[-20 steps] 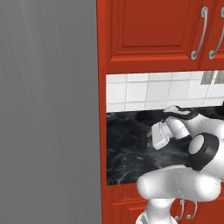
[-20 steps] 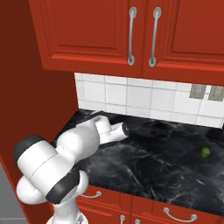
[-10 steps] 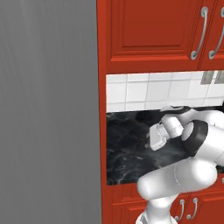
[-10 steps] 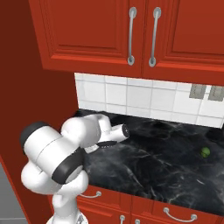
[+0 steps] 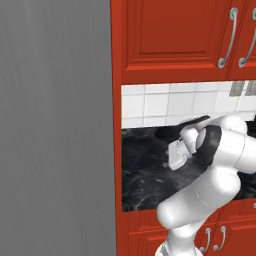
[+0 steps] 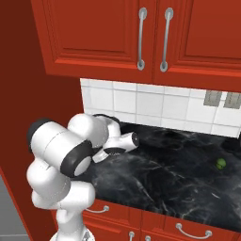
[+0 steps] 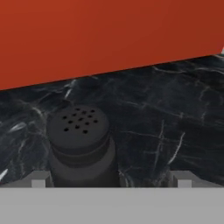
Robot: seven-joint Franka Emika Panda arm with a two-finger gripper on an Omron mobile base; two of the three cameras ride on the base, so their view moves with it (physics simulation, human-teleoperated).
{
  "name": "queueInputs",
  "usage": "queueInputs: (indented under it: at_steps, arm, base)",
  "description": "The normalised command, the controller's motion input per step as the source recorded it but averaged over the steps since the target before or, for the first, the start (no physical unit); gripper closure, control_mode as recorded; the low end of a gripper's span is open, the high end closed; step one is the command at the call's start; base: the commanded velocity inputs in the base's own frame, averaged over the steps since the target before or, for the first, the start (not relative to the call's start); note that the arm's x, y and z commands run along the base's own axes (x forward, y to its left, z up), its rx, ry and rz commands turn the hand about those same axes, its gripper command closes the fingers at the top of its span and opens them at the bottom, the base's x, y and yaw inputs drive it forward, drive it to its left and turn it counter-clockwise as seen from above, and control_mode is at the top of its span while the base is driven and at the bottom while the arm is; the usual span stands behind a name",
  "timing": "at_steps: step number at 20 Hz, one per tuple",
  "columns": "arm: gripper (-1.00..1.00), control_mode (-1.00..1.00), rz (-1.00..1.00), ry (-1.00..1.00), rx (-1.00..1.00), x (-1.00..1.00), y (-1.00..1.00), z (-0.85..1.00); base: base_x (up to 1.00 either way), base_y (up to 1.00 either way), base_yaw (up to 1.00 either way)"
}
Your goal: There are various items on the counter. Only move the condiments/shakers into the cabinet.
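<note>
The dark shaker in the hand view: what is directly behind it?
Behind the dark shaker lies the black veined counter, then a red panel rising from it. The shaker's own body hides the counter strip just behind its base.

The white Franka arm with dark joints (image 6: 63, 155) rises from 7 o'clock in the right base view and from 5 o'clock in the left, folded tight at the elbow, its wrist reaching low and forward. The two-finger hand (image 7: 111, 178) stands wide open, tips far apart, gripping nothing.
</note>
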Motion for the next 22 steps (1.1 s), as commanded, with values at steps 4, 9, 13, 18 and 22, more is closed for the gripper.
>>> queueInputs:
  at_steps: [4,9,13,18,22]
  arm:
    - [-1.0,-1.0,0.0,0.0,0.0,0.14,0.18,-0.11]
    - [1.0,-1.0,0.0,0.01,0.0,0.03,0.24,-0.06]
    - [1.0,-1.0,0.0,0.0,0.0,-0.05,-0.01,0.0]
    - [1.0,-1.0,0.0,-0.01,0.04,-0.26,-0.05,0.37]
    - [1.0,-1.0,0.0,0.0,0.08,-0.12,-0.08,0.9]
  base:
    - [0.0,0.0,0.0]
    - [0.0,0.0,0.0]
    - [0.0,0.0,0.0]
    - [0.0,0.0,0.0]
    - [0.0,0.0,0.0]
